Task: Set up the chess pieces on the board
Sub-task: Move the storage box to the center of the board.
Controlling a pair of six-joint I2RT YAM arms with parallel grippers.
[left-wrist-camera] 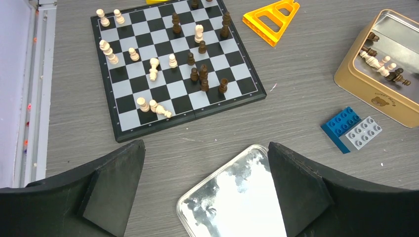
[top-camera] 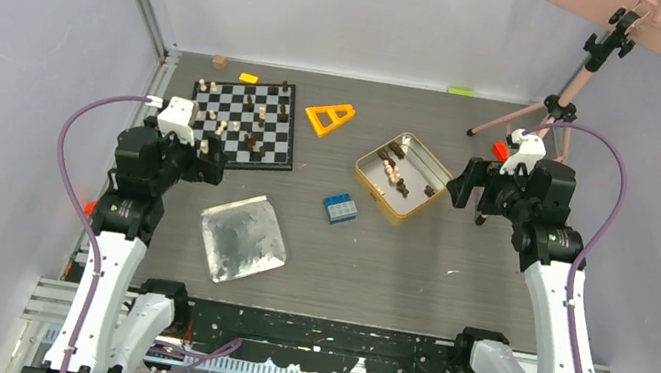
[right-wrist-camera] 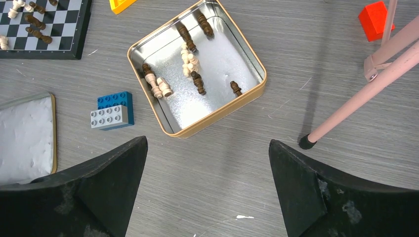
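While both arms wait at the near corners, the top view shows the board (top-camera: 244,121) at eleven o'clock on the table (top-camera: 372,275), just ahead of the left gripper (top-camera: 209,158). The gold-rimmed tin (top-camera: 364,174) lies at two o'clock, facing the right gripper (top-camera: 466,187).

From the left wrist, the jaws are seen spread wide and empty above a silver tray (left-wrist-camera: 232,202). Chess pieces (left-wrist-camera: 203,79) are scattered across the board, several toppled and none ranked.

From the right wrist, equally spread, empty jaws frame the tin, where more chess pieces are kept lying, presumably awaiting transfer.
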